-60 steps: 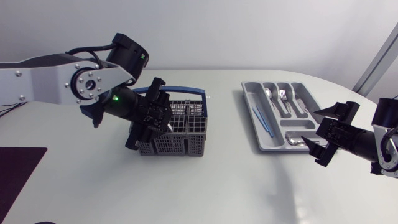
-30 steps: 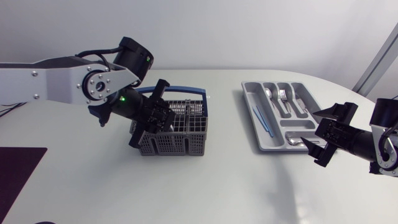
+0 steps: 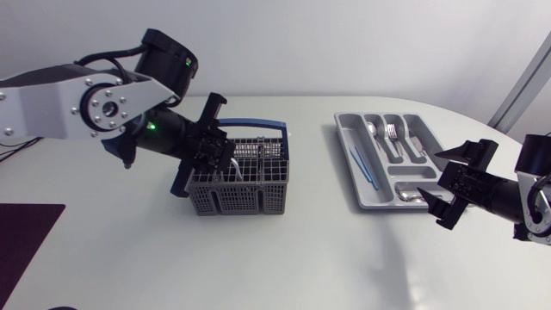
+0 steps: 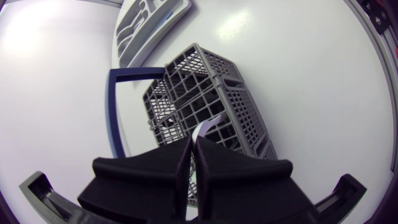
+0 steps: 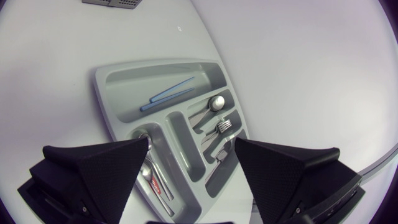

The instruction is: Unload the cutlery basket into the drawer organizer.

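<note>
Head view: left claw [image 4: 192, 142] clamped on utensil [image 4: 200, 132] in basket [image 3: 250, 196]; right claw [image 3: 441, 189] apart beside organizer [image 3: 349, 164].

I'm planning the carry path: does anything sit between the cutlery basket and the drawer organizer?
Nothing visible: the table between the cutlery basket and the drawer organizer is bare. Only the open right hand hovers at the organizer's near corner, on the side away from the basket.
</note>
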